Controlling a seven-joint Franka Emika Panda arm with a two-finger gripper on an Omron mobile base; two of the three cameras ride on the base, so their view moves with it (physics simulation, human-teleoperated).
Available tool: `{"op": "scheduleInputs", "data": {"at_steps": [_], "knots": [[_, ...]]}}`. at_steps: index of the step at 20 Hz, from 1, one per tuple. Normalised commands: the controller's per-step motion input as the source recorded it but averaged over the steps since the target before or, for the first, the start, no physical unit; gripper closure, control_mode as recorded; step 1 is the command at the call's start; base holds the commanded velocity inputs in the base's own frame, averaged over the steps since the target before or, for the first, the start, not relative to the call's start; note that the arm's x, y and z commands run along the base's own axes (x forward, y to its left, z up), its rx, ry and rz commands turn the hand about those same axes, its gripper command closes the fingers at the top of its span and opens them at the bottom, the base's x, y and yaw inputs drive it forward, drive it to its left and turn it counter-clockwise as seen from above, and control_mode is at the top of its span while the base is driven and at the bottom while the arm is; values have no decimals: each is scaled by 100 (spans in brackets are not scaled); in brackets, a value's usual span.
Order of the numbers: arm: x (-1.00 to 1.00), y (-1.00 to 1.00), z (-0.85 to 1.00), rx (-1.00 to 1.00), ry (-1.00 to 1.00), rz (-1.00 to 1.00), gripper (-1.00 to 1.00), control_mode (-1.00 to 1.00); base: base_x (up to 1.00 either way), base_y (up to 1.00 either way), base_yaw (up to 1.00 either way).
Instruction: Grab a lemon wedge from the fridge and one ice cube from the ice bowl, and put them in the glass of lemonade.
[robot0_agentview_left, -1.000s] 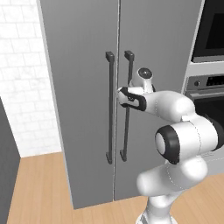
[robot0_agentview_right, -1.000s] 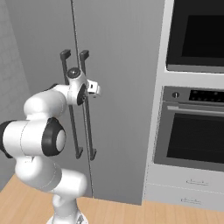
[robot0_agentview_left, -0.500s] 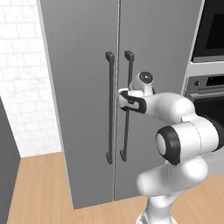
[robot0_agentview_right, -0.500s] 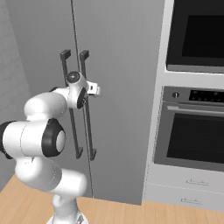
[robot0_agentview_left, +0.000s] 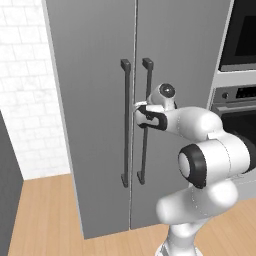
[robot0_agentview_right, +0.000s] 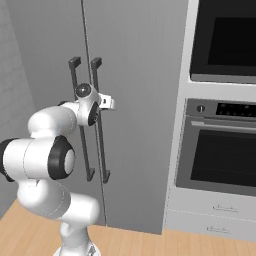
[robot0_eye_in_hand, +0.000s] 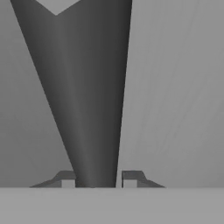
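Note:
The fridge (robot0_agentview_left: 90, 100) (robot0_agentview_right: 135, 75) stands straight ahead, tall and grey, with both doors shut. Two long dark vertical handles (robot0_agentview_left: 125, 125) (robot0_agentview_right: 100, 140) run side by side along the seam between the doors. My gripper (robot0_agentview_left: 137, 111) (robot0_eye_in_hand: 98, 179) is at mid-height on these handles. In the hand view a dark handle bar (robot0_eye_in_hand: 87, 87) runs up between the two fingertips (robot0_eye_in_hand: 68, 178), which press close against its sides. It is the right-hand one of the two handles. The lemon wedge is hidden, and the ice bowl and glass of lemonade are out of view.
Built-in ovens (robot0_agentview_right: 225, 155) (robot0_agentview_left: 240, 100) fill the wall column right of the fridge, with pale drawers (robot0_agentview_right: 215, 220) below them. A white brick wall (robot0_agentview_left: 25, 100) and a dark panel (robot0_agentview_left: 7, 190) lie to the left. Wooden floor (robot0_agentview_left: 45, 215) stretches in front.
The jaws have closed from wide open onto the handle bar. The arm and the base have hardly moved.

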Motion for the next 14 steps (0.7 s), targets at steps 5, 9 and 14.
{"op": "scheduleInputs", "data": {"at_steps": [5, 9, 14], "knots": [[-3, -16, 11, 0, 2, -2, 100, -100, 0, 0, 0], [-44, -57, 23, 2, 5, -11, 100, -100, 0, 0, 0], [-82, -74, 16, 7, 2, -10, 100, -100, 0, 0, 0]]}}
